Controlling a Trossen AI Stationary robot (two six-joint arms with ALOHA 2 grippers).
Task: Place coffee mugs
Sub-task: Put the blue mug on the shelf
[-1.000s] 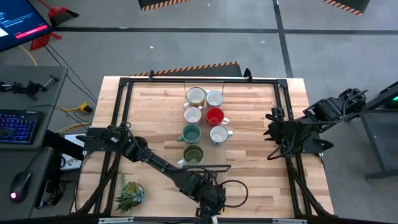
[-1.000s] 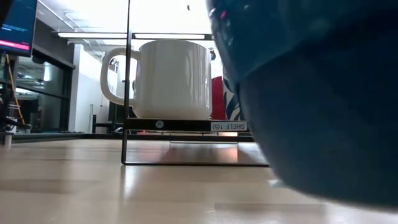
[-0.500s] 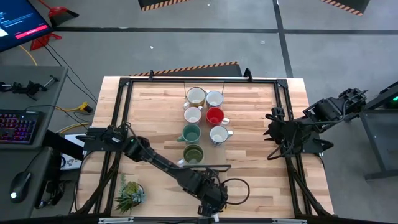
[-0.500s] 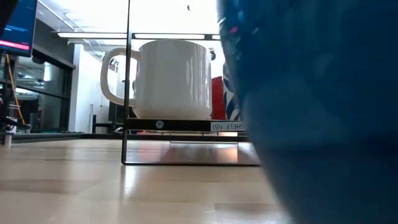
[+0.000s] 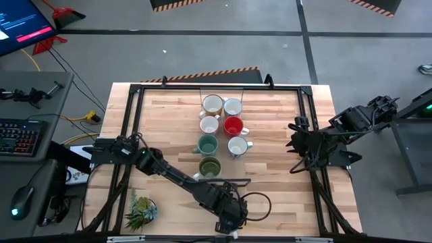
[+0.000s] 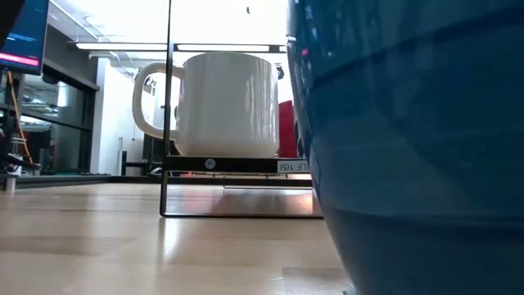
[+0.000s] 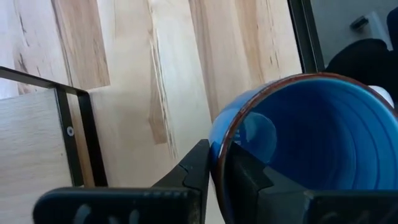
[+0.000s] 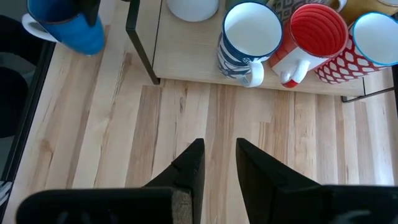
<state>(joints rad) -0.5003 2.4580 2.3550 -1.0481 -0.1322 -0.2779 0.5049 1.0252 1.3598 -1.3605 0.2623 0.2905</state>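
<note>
Glossy glazed blue mug (image 7: 311, 149); smooth pale wood table (image 5: 270, 128); matt black metal shelf frame (image 6: 237, 215)

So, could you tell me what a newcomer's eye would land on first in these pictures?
Probably the blue mug, pinched by its rim in the left claw at the table's near edge and filling the low view. Next, the cluster of mugs on the small shelf mid-table, with the red mug standing out. The right claw waits near the right edge.
</note>
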